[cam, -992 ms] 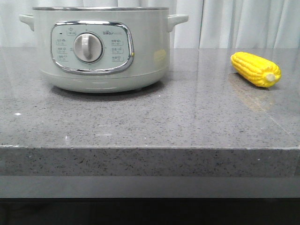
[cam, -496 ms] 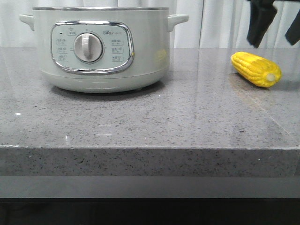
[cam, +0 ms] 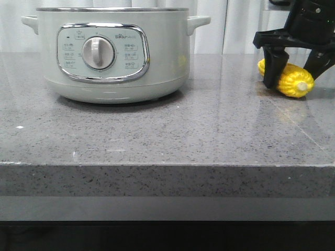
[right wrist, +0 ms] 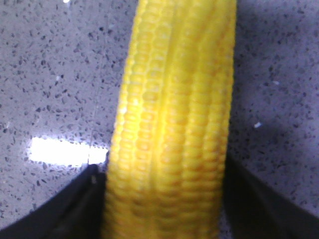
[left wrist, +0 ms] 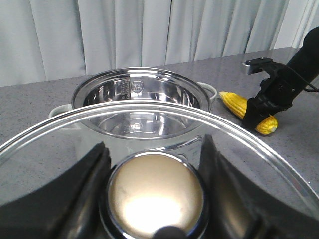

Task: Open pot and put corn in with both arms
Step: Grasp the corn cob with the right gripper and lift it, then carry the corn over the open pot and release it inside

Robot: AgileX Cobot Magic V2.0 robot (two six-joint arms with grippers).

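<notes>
The pot (cam: 115,57) stands at the left of the counter with no lid on it; the left wrist view looks down into its bare steel bowl (left wrist: 139,104). My left gripper (left wrist: 154,194) is shut on the round knob of a glass lid (left wrist: 249,144), held above and in front of the pot; it is out of the front view. The corn (cam: 296,82) lies on the counter at the right. My right gripper (cam: 294,78) is open and down over it, one finger on each side (right wrist: 75,209). The cob (right wrist: 174,124) fills the gap between them.
A grey speckled stone counter (cam: 167,136) carries everything, and its front edge (cam: 167,164) runs across the front view. White curtains (cam: 251,26) hang behind. The right arm (left wrist: 294,74) shows beside the corn (left wrist: 234,103) in the left wrist view.
My right gripper came down from above into the front view and now straddles the corn. The corn and the pot have not moved.
</notes>
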